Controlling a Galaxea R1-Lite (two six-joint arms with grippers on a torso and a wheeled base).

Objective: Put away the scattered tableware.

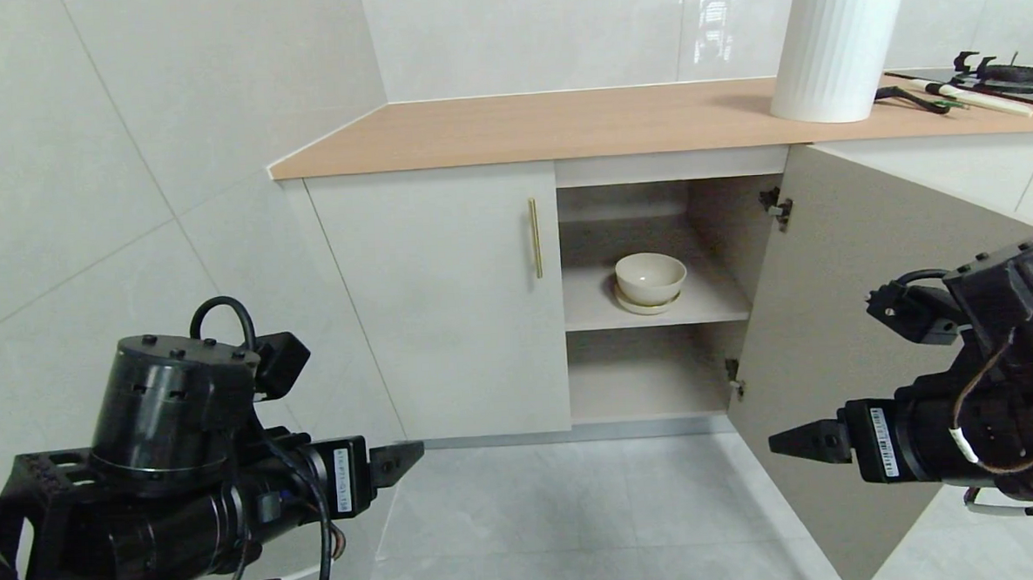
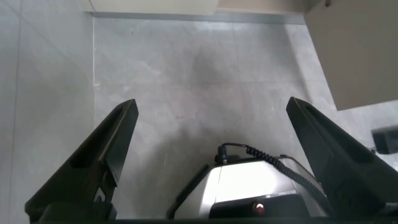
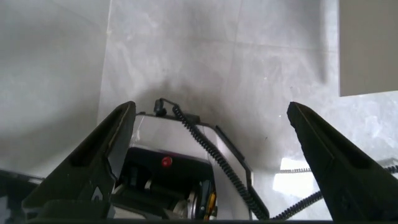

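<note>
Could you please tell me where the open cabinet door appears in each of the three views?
Head view: the open cabinet door hangs at the right, behind the right gripper.
Left wrist view: the door is the beige panel beyond the left gripper.
Right wrist view: the door is the pale panel beyond the right gripper.
Shared landmark: the grey tiled floor.

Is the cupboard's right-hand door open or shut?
Open. The right door stands swung outward, baring the shelf where a bowl sits on a small plate. The left door is shut.
</note>
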